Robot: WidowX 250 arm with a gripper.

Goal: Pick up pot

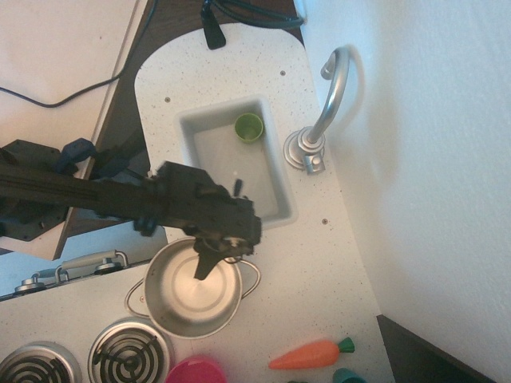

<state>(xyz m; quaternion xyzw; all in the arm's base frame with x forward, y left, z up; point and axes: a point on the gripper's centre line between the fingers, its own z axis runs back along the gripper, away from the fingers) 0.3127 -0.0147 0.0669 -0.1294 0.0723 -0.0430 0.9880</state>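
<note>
The shiny steel pot (180, 302) sits low in the view, between the sink and the stove burners, with one wire loop handle at its left (134, 297) and one at its right (252, 279). My black gripper (206, 262) comes in from the left and hangs over the pot's far rim. One dark finger (203, 267) reaches down inside the pot. The jaws look closed on the rim. I cannot tell whether the pot rests on the counter or is just off it.
A small green cup (248, 127) stands in the far corner of the sink (192, 140). A grey faucet (331, 92) is to its right. Two burners (128, 353) lie at the lower left. A pink bowl (196, 372) and an orange carrot (307, 355) lie along the bottom edge.
</note>
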